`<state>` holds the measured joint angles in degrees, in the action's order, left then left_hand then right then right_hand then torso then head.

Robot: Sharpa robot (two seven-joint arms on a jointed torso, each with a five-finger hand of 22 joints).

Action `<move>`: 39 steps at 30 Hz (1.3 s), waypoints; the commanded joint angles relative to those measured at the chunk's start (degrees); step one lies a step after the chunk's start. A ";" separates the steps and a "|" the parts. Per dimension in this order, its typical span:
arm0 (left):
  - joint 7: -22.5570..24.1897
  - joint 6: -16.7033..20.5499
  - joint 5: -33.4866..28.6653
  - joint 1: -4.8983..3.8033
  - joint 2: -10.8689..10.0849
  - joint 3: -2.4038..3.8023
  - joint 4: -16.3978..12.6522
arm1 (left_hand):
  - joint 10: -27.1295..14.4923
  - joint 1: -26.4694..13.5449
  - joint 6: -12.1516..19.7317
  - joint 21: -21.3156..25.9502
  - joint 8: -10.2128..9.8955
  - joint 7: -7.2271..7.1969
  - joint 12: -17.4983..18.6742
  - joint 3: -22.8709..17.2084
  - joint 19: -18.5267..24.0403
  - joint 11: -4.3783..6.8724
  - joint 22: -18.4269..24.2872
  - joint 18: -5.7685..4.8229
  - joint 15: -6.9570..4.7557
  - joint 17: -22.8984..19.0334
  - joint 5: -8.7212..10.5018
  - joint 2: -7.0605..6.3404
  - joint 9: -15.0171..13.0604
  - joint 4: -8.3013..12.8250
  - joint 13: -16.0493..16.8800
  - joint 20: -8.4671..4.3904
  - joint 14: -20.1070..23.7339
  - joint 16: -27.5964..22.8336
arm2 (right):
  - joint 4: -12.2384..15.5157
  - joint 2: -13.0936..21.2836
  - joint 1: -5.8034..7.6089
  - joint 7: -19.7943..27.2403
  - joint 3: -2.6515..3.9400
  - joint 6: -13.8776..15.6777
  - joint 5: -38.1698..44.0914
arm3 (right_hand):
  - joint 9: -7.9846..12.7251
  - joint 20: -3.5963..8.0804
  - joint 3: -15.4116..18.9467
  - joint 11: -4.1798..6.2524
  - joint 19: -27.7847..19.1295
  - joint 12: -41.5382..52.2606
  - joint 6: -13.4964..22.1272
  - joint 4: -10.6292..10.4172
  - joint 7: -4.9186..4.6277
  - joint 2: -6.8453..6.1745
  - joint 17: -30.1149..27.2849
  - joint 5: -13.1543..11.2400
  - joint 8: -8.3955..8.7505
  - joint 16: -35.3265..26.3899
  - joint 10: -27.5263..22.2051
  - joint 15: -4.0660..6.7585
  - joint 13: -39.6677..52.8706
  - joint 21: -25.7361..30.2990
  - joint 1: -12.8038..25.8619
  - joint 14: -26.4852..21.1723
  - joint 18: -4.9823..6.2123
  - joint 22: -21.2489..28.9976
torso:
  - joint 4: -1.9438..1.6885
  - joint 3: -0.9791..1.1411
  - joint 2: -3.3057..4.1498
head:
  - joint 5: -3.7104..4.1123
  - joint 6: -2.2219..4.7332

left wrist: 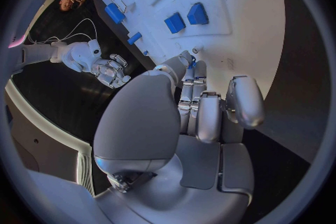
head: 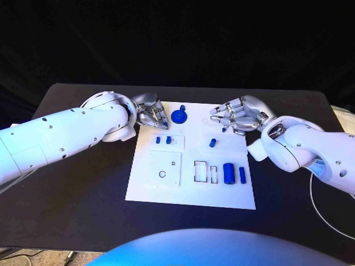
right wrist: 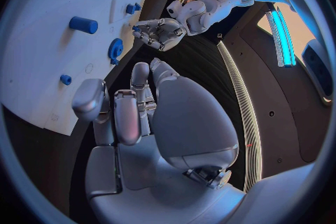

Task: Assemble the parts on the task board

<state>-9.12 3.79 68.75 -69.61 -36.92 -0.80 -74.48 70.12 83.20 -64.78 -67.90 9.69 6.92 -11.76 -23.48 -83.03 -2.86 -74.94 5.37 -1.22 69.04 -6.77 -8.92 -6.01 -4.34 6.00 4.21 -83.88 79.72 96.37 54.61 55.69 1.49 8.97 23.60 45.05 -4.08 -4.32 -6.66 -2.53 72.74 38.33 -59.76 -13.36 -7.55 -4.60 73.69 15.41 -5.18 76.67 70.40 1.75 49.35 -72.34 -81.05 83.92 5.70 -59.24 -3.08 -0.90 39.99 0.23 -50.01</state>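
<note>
Parts scattered across the task board (head: 146,191) mid-worktop: blue gear (head: 180,116) at the far edge, small peg (head: 213,143) mid-board, two little blocks (head: 163,139) left of centre, two cylinders (head: 234,174) nearer. Probably light, stiff, smooth plastic; best pinched across the sides, gear by its rim or hub. Left hand (head: 150,114) just left of the gear, fingers curled in, gripping a small blue part. Right hand (head: 237,116) at the board's far right corner, likewise curled but empty, peg close below.
</note>
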 commanded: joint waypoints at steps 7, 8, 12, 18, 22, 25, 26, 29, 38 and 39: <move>-0.54 -2.24 1.80 0.03 0.48 0.00 0.17 | 0.62 -0.62 -0.52 -0.29 -0.28 -0.17 0.35 -0.21 -0.44 0.05 -0.67 -0.69 -0.44 -0.14 0.33 -0.13 0.06 -0.14 0.05 0.01 -2.15 -0.11 | 0.08 -0.04 -0.10 0.64 0.00 -0.84 0.17 | -0.07 -0.12 -0.11 0.19 -0.20 0.34 0.28 0.01 0.03 0.16 -0.03 0.32 -0.05 -0.21 -0.32 0.09 -0.01 0.24 0.20 2.70 0.64 0.08 | -0.03 0.02 0.03 | -0.09 0.01; -0.57 -2.29 1.81 0.05 0.58 0.00 0.21 | 0.62 -0.62 -0.52 -0.29 -0.28 -0.17 0.35 -0.21 -0.44 0.05 -0.67 -0.69 -0.44 -0.14 0.33 -0.13 0.06 -0.14 0.05 0.01 -2.15 -0.11 | 0.08 -0.05 -0.10 0.64 0.00 -0.84 0.17 | -0.07 -0.12 -0.11 0.19 -0.20 0.34 0.28 0.01 0.03 0.16 -0.03 0.32 -0.05 -0.21 -0.32 0.09 -0.01 0.24 0.20 2.70 0.64 0.08 | -0.03 0.02 0.04 | -0.10 0.01; -0.94 -2.21 2.02 0.12 0.96 -0.09 0.57 | 0.70 -0.62 -0.59 -0.26 -0.29 -0.20 0.38 -0.25 -0.43 0.08 -0.67 -0.68 -0.46 -0.18 0.33 -0.12 0.06 -0.10 0.06 0.00 -2.15 -0.12 | 0.11 -0.07 -0.10 0.65 0.00 -0.85 0.17 | -0.07 -0.12 -0.11 0.19 -0.20 0.34 0.28 0.01 0.03 0.16 -0.03 0.32 -0.05 -0.21 -0.32 0.09 -0.01 0.24 0.20 2.70 0.64 0.08 | 0.02 0.04 0.04 | -0.13 0.01; -1.47 -1.81 3.37 0.19 1.37 -0.21 1.40 | 0.82 -0.57 -0.68 -0.31 -0.32 -0.24 0.44 -0.34 -0.44 0.14 -0.72 -0.68 -0.50 -0.24 0.30 -0.06 0.06 0.01 0.08 -0.02 -2.14 -0.14 | 0.15 0.00 -0.11 0.64 0.00 -0.84 0.17 | -0.07 -0.12 -0.11 0.19 -0.20 0.34 0.28 0.01 0.03 0.16 -0.03 0.32 -0.05 -0.21 -0.32 0.09 -0.01 0.24 0.20 2.70 0.64 0.08 | 0.00 0.04 0.02 | -0.25 0.01; -1.56 -1.83 4.34 0.21 1.57 -0.28 1.64 | 0.86 -0.56 -0.71 -0.32 -0.33 -0.26 0.47 -0.37 -0.44 0.15 -0.73 -0.68 -0.51 -0.23 0.30 -0.05 0.06 0.05 0.09 -0.03 -2.14 -0.13 | 0.17 0.05 -0.11 0.64 0.00 -0.82 0.17 | -0.07 -0.12 -0.11 0.19 -0.20 0.34 0.28 0.01 0.03 0.16 -0.03 0.32 -0.05 -0.21 -0.32 0.09 -0.01 0.24 0.20 2.70 0.64 0.08 | 0.02 0.05 0.05 | -0.24 0.01; -1.64 -2.04 4.90 0.23 1.77 -0.32 1.74 | 0.92 -0.53 -0.76 -0.31 -0.34 -0.28 0.49 -0.40 -0.44 0.17 -0.73 -0.68 -0.53 -0.22 0.30 -0.04 0.06 0.11 0.10 -0.04 -2.15 -0.12 | 0.19 0.05 -0.11 0.66 0.00 -0.83 0.17 | -0.07 -0.12 -0.11 0.19 -0.20 0.34 0.28 0.01 0.03 0.16 -0.03 0.32 -0.05 -0.21 -0.32 0.09 -0.01 0.24 0.20 2.70 0.64 0.08 | 0.05 0.03 0.05 | -0.31 0.01; -1.67 -2.10 5.05 0.24 1.84 -0.33 1.77 | 0.92 -0.53 -0.76 -0.31 -0.34 -0.28 0.49 -0.40 -0.44 0.17 -0.73 -0.68 -0.53 -0.22 0.30 -0.04 0.06 0.11 0.10 -0.04 -2.15 -0.12 | 0.19 0.05 -0.11 0.66 0.00 -0.84 0.17 | -0.07 -0.12 -0.11 0.19 -0.20 0.34 0.28 0.01 0.03 0.16 -0.03 0.32 -0.05 -0.21 -0.32 0.09 -0.01 0.24 0.20 2.70 0.64 0.08 | 0.07 0.03 0.06 | -0.33 0.01; -1.72 -2.36 5.32 0.28 2.02 -0.37 1.88 | 0.92 -0.53 -0.76 -0.31 -0.34 -0.28 0.49 -0.40 -0.44 0.17 -0.73 -0.68 -0.53 -0.22 0.30 -0.04 0.06 0.11 0.10 -0.04 -2.15 -0.12 | 0.21 0.06 -0.11 0.65 0.00 -0.86 0.17 | -0.07 -0.12 -0.11 0.19 -0.20 0.34 0.28 0.01 0.03 0.16 -0.03 0.32 -0.05 -0.21 -0.32 0.09 -0.01 0.24 0.20 2.70 0.64 0.08 | 0.06 0.03 0.10 | -0.26 0.01; -1.50 -2.87 5.53 0.37 2.29 -0.45 1.93 | 1.02 -0.52 -0.85 -0.32 -0.36 -0.31 0.53 -0.45 -0.44 0.20 -0.75 -0.68 -0.56 -0.22 0.31 -0.04 0.06 0.20 0.12 -0.06 -2.15 -0.11 | 0.21 0.08 -0.11 0.65 0.00 -0.89 0.16 | -0.07 -0.12 -0.11 0.19 -0.20 0.34 0.28 0.01 0.03 0.16 -0.03 0.32 -0.05 -0.21 -0.32 0.09 -0.01 0.24 0.20 2.70 0.64 0.08 | 0.02 0.05 0.03 | -0.15 0.01; -1.43 -2.90 5.54 0.38 2.29 -0.45 1.90 | 1.02 -0.52 -0.85 -0.32 -0.36 -0.31 0.53 -0.45 -0.44 0.20 -0.75 -0.68 -0.56 -0.22 0.31 -0.04 0.06 0.20 0.12 -0.06 -2.15 -0.11 | 0.21 0.08 -0.11 0.65 0.00 -0.89 0.15 | -0.07 -0.12 -0.11 0.19 -0.20 0.34 0.28 0.01 0.03 0.16 -0.03 0.32 -0.05 -0.21 -0.32 0.09 -0.01 0.24 0.20 2.70 0.64 0.08 | 0.02 0.05 0.02 | -0.14 0.01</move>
<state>-10.54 2.41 73.60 -69.42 -34.78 -1.10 -72.45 70.77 83.20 -65.18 -67.89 9.25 6.50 -11.53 -23.63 -83.02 -2.62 -74.92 5.37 -1.43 68.83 -6.77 -8.92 -5.90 -4.20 6.04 4.21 -84.08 79.72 96.49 54.71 55.63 1.58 8.97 23.53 45.03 -4.08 -4.32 -6.66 -2.53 72.74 38.33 -59.76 -13.36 -7.55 -4.60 73.69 15.42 -5.18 76.67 70.40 1.75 49.35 -72.34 -81.05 83.92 5.70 -59.24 -3.04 -0.86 40.04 0.07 -50.01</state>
